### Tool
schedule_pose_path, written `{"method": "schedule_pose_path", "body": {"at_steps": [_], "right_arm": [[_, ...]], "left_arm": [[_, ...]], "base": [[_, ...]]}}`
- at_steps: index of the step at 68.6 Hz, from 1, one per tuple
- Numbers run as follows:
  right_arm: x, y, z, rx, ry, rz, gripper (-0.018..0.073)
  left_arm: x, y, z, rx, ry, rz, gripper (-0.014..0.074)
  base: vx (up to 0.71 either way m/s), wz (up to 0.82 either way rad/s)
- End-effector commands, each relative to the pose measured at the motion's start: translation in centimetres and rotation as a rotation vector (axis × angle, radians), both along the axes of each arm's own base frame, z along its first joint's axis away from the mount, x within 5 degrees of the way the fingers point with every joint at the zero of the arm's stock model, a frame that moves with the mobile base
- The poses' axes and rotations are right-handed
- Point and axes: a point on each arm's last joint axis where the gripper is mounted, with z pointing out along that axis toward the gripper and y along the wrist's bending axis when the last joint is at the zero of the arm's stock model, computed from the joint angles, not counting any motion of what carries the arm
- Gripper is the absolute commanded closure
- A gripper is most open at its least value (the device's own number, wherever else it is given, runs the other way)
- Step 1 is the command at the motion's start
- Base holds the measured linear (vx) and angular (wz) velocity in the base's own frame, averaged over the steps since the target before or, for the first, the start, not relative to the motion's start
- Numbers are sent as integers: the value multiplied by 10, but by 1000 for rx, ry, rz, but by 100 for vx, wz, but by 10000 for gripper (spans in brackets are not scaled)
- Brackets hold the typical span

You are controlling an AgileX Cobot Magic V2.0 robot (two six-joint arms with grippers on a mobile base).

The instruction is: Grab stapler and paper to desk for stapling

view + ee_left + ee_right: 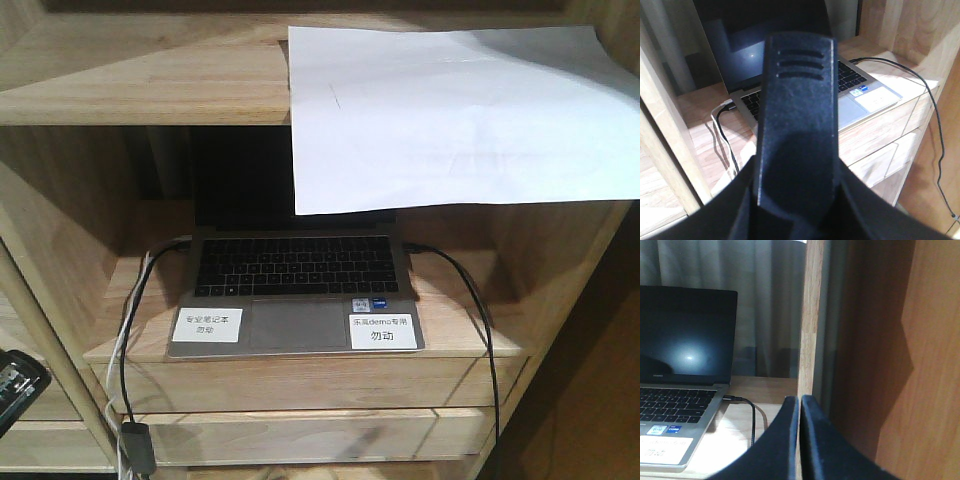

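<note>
The robot's right pincer (800,412), pictured from its own wrist camera, is made of two matte black fingers (826,445). They are broad at the base and sweep inward in smooth curves to slim, flat-faced tips, with a dull sheen along the inner edges. The left pincer (799,200), seen from the left wrist camera, has the same plain black finish. One finger stands tall through the middle of the frame, with three slots near its tip, above wide, rounded shoulders across the bottom, blurred by closeness.

Dim warm light, soft glare on laptop screen (689,358), bright paper (450,110), deep shadows.
</note>
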Motion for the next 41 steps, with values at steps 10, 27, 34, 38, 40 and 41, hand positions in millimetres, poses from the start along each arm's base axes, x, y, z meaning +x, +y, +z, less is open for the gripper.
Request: {"method": "schedule_pose_path", "body": {"at_steps": [10, 27, 34, 38, 40, 41], "right_arm": [[0, 0, -1, -7, -57, -1, 568], [0, 0, -1, -7, -57, -1, 568], [0, 0, -1, -7, -56, -1, 568], [0, 0, -1, -7, -50, -1, 568], [0, 0, -2, -6, -43, -1, 568], [0, 0, -3, 1, -36, -1, 568]], "left_arm": [[2, -1, 19, -70, -114, 7, 603], [2, -1, 19, -70, -114, 7, 603], [2, -1, 19, -70, -114, 7, 603], [2, -1, 19, -70, -114, 7, 603], [2, -1, 19, -70, -114, 7, 603], [2, -1, 19, -70, -114, 7, 603]], "base": [[0, 0], [0, 0], [0, 0], [0, 0], [0, 0], [0, 0]]}}
